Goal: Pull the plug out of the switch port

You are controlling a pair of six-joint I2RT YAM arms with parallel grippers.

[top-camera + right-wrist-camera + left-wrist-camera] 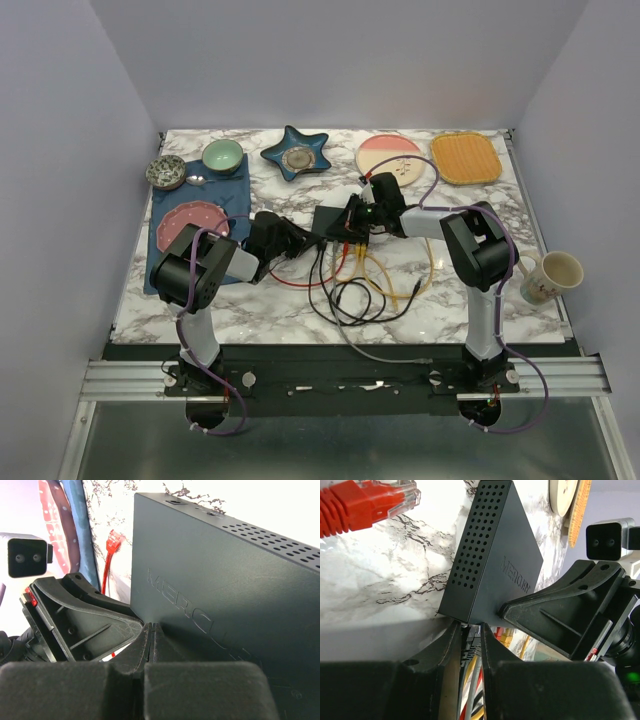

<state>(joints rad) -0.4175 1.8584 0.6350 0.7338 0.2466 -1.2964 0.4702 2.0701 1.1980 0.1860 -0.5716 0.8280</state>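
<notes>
The marble surface (250, 310) spreads wide under both arms, with a blue cloth (228, 192) on its far left side. On that cloth lie a pink plate (186, 222) and a green bowl (223, 156), and a speckled bowl (165, 172) sits at its far corner. Along the far edge stand a blue star-shaped dish (297, 152), a pink and white round plate (388, 153) and an orange woven mat (466, 158). A cream mug (550, 276) stands at the right edge.

The switch (331, 221) sits near the middle of the surface, between the two arms, a flat matte-black box with perforated sides and raised lettering on its top. Black, yellow and red cables (360, 285) run from its near edge and loop toward the near side of the surface. A loose red plug (362, 502) lies on the marble just left of the switch.

The left tool (469, 630) sits at the near-left corner of the switch, its jaws narrow, with cables in the slot between them; whether they grip one cannot be told. The right tool (151, 630) is pressed against the top of the switch, its jaws closed together with no gap showing.
</notes>
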